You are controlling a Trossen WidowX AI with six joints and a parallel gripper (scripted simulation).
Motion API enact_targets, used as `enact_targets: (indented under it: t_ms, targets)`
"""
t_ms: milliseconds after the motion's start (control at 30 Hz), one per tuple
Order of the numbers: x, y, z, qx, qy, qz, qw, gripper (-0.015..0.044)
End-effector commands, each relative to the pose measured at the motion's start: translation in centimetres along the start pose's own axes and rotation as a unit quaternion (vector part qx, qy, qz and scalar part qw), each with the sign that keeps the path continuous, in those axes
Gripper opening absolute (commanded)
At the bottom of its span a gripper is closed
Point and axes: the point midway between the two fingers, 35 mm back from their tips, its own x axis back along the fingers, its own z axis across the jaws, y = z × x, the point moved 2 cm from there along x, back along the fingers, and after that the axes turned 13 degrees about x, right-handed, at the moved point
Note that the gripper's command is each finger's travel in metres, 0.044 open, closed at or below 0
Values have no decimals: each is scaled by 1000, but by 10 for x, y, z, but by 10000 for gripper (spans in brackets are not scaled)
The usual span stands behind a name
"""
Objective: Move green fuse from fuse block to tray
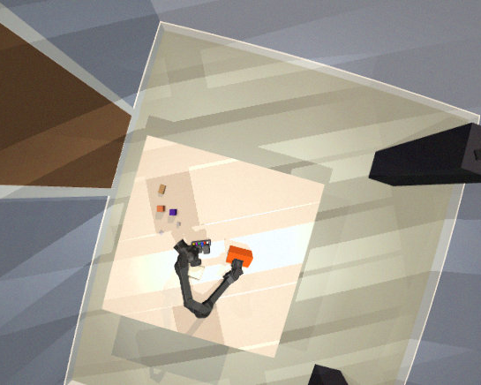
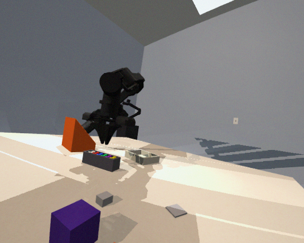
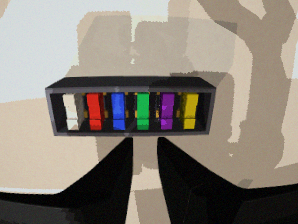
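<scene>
It was a bare test room, more lab than home: plain grey walls (image 2: 213, 69) met at a far corner, a lone wall socket (image 2: 235, 120) sat at right, and a pale table (image 2: 227, 189) held scattered coloured blocks.

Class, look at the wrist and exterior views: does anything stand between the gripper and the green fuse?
Nothing visible does. The gripper hangs above the fuse block, nearly closed and empty, its gap lined up with the green fuse.

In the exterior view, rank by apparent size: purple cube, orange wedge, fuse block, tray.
1. Purple cube, though nearest the camera, which inflates it.
2. Orange wedge.
3. Fuse block and tray look alike; unranked.
</scene>
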Motion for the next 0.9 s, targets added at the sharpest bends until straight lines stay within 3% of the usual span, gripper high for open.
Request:
enact_targets:
  t_ms: [0,867]
  targets:
    - [-3,2,0,6,0,-5,1000,69]
    - [-28,4,-1,6,-1,-5,1000,69]
